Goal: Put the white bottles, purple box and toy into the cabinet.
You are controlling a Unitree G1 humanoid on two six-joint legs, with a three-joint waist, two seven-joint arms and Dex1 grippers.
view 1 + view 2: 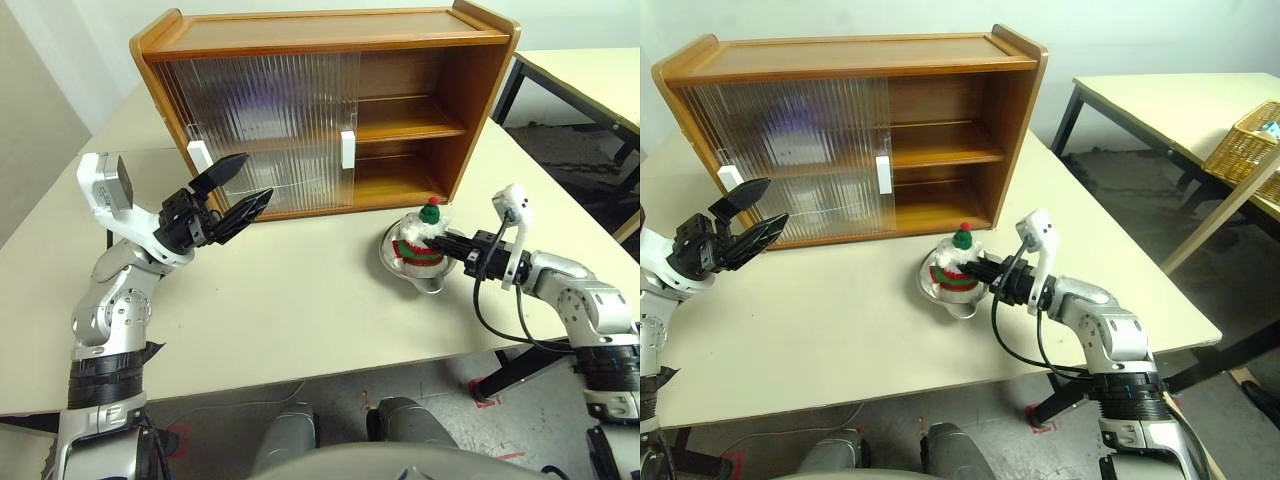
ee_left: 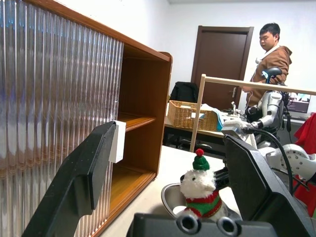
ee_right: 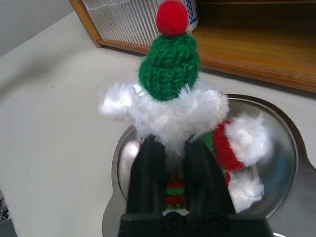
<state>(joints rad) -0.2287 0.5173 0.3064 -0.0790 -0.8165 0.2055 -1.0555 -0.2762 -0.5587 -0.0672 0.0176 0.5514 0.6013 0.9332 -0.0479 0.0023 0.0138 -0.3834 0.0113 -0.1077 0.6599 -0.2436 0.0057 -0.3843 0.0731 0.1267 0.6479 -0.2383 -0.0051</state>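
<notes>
While the small fluffy white plush toy (image 1: 421, 243), with red-and-green knitted band and green hat tipped red, sits upright in a shallow silver metal bowl (image 1: 388, 256), the right claw (image 3: 173, 153) has its two black fingers (image 3: 148, 170) drawn narrow and pressed into the plush's back. Bowl and toy rest on the pale worktop (image 1: 300, 300), just in front of the open right half of the honey-brown wooden two-shelf cabinet (image 1: 420, 120). Ribbed translucent sliding doors (image 1: 270, 120) with small white block handles (image 1: 347, 149) cover its left half. Left claw (image 1: 240, 190) hangs above the worktop before those doors, fingers spread wide, holding nothing. A person (image 2: 270, 59) stands in the background.
</notes>
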